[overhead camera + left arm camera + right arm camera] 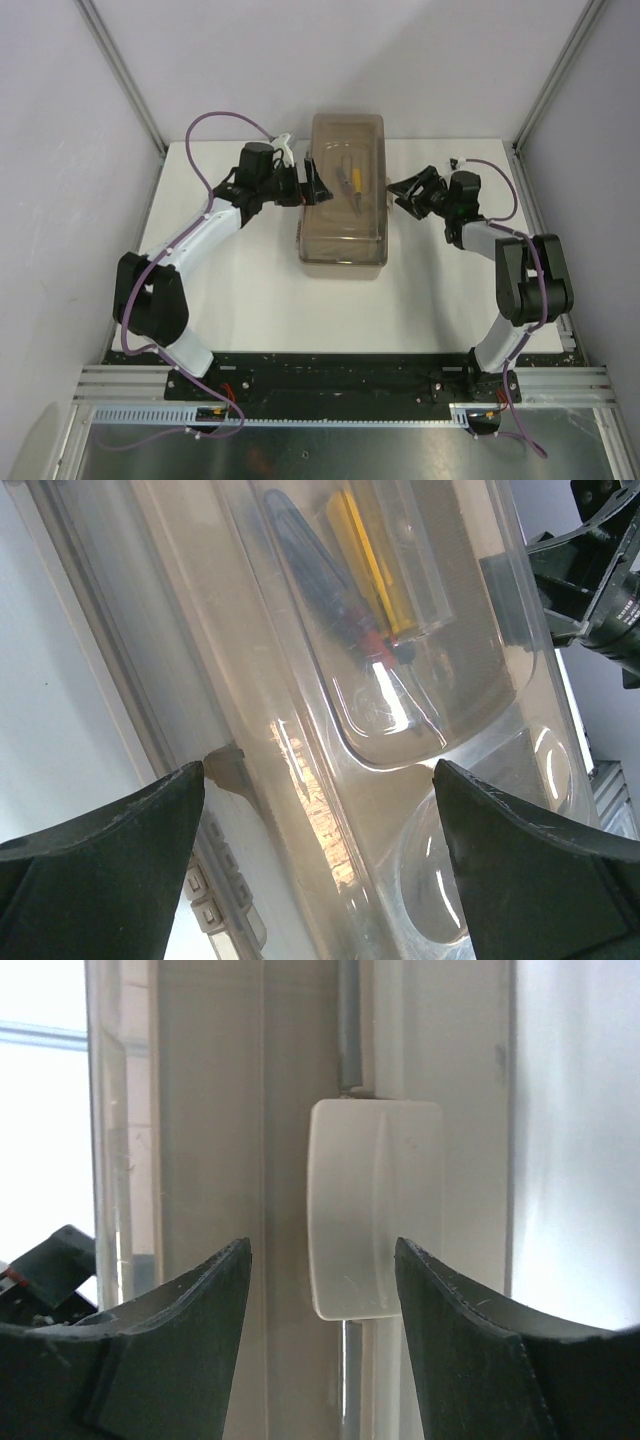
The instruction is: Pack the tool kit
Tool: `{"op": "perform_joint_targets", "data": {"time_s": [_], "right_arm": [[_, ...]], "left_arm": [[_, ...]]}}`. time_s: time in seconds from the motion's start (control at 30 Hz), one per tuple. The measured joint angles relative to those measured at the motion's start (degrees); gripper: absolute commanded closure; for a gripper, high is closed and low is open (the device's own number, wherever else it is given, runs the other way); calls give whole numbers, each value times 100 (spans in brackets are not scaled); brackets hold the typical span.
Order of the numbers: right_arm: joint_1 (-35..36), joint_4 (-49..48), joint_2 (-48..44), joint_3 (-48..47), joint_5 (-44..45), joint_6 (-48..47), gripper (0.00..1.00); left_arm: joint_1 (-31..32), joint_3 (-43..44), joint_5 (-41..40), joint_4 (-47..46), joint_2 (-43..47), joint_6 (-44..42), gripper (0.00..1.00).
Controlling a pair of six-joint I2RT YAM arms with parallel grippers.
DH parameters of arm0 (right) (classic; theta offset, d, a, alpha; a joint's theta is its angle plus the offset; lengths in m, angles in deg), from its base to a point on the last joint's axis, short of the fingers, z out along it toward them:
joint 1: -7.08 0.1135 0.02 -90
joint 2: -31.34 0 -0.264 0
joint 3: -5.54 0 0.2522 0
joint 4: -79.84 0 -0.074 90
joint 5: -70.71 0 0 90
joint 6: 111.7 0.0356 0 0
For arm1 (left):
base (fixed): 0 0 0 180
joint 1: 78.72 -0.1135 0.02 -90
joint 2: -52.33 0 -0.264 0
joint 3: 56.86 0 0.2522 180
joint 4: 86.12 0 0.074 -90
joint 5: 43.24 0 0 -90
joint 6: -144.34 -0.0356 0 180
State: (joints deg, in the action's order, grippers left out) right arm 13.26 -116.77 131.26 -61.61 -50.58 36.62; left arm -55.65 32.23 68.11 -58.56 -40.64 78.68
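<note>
the white surface [250,300] carries the tool kit [345,215] at its far middle, lid down. the left hand [316,186] is spread wide at the kit's left side. the right hand [402,190], on the right side, has its fingers apart, framing the pale latch [375,1210] without pinching it. to snap the latch shut cleanly, i'd brace from the left and press squarely. a yellow-handled tool [365,570] shows through the lid.
</note>
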Motion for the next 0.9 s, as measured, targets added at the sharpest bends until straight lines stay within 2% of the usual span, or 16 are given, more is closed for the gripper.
{"op": "perform_joint_targets", "data": {"time_s": [0.17,0.43,0.73,0.8,0.9], "right_arm": [[111,516,-184,-96,448,-330,36],[181,662,-243,-160,807,-417,41],[192,1226,-380,-162,1858,-358,45],[192,1272,-382,-162,1991,-365,49],[184,1360,-380,-162,2068,-354,63]], "left_arm": [[4,0,-33,-2,13,-42,3],[7,0,-70,0,15,-48,1],[33,66,-190,72,11,-153,1],[33,96,-195,101,-2,-184,1],[33,168,-197,190,-39,-190,1]]}}
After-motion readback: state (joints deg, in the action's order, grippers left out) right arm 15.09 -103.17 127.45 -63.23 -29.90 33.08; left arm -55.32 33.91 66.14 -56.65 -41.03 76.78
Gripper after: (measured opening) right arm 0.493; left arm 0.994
